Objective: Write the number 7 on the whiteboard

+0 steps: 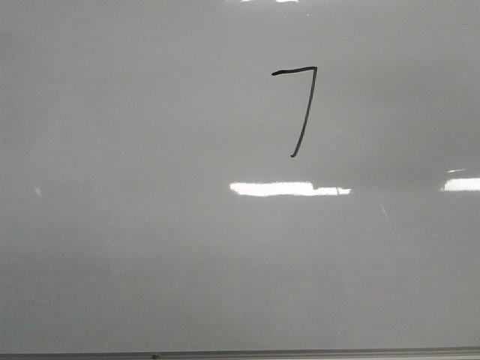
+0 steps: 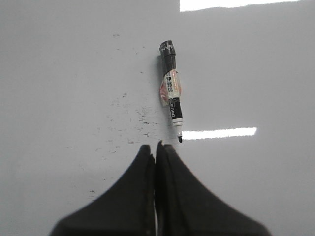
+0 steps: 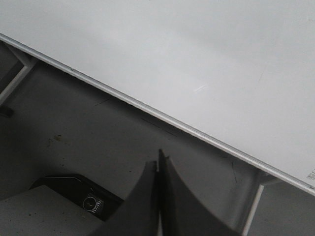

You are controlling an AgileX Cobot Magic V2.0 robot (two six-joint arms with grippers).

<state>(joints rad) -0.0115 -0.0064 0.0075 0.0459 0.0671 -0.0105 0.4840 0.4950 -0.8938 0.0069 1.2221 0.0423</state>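
Note:
A black number 7 (image 1: 300,105) is drawn on the pale whiteboard (image 1: 150,225), right of the middle in the front view. No gripper shows in that view. In the left wrist view my left gripper (image 2: 156,146) is shut and empty above the whiteboard (image 2: 59,88). A black-and-white marker (image 2: 172,99) lies uncapped on the board just beyond the fingertips, its tip toward them, apart from them. In the right wrist view my right gripper (image 3: 158,162) is shut and empty, off the whiteboard (image 3: 197,54), over the dark floor.
The board's thin metal edge (image 3: 147,111) runs across the right wrist view, with frame legs (image 3: 252,211) below it. A black device with a round dial (image 3: 91,202) sits near the right gripper. Small dark smudges (image 2: 128,123) speckle the board near the marker.

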